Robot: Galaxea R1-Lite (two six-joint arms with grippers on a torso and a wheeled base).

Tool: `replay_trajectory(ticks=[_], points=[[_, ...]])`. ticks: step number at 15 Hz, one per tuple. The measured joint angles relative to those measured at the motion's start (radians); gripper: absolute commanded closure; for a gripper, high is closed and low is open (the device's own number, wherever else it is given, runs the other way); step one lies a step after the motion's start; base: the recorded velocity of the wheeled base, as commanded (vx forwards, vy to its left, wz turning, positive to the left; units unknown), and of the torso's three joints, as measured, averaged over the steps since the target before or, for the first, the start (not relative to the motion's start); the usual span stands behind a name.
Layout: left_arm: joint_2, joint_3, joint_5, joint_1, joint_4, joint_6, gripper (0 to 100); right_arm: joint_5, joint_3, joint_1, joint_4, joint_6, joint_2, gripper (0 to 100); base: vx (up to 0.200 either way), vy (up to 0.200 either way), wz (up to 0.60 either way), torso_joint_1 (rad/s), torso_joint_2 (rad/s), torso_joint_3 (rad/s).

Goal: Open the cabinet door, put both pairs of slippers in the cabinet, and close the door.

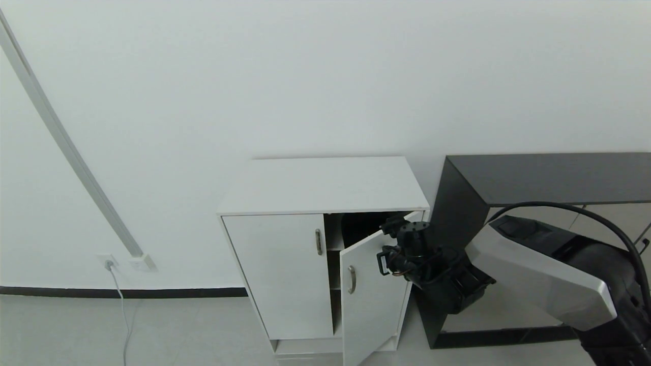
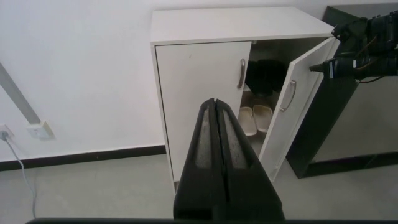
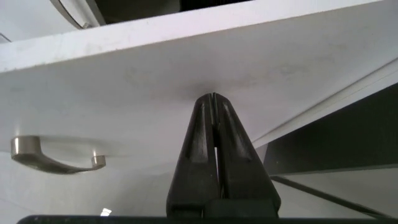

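cabinet (image 1: 320,188) at head view's 6 o'clock | its right door (image 1: 368,300) ajar | black slippers (image 2: 267,73) on shelf inside, beige slippers (image 2: 256,118) at their 6 o'clock | right gripper (image 3: 214,98) fingers together, tips at door's face | left gripper (image 2: 215,102) fingers together, well apart from cabinet

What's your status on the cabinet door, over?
Left gripper shut, standing off. Right gripper shut, tips at the right door, handle side. Door part open; pale slippers and dark pair shelved inside. Black table beside the door.
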Motion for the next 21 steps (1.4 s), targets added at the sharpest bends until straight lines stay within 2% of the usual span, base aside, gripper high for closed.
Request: replay_trajectory(ticks=[21], points=[[0.000, 0.000, 0.001, 0.000, 0.000, -0.001, 100, -0.004, -0.269, -0.047, 0.218, -0.010, 0.063, 100, 0.000, 0.000, 0.00, 0.000, 0.00, 0.000]])
